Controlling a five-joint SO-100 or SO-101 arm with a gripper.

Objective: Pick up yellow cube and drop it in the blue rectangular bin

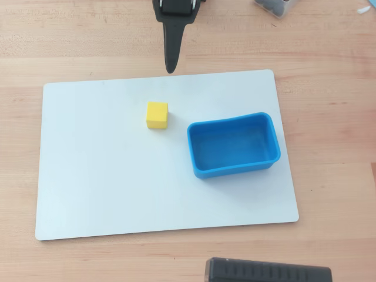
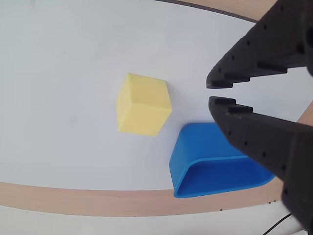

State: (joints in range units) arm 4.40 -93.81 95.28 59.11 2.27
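The yellow cube sits on a white board, just left of the blue rectangular bin, with a small gap between them. The bin is empty. My gripper hangs above the board's far edge, behind the cube and a little to its right, clear of both. Its black jaws are closed to a point and hold nothing. In the wrist view the cube lies left of the gripper, whose tips show only a thin slit. The bin lies below the cube, to the right.
The white board lies on a wooden table. A black ribbed object sits at the near edge of the overhead view. A light blue and white item shows at the top right corner.
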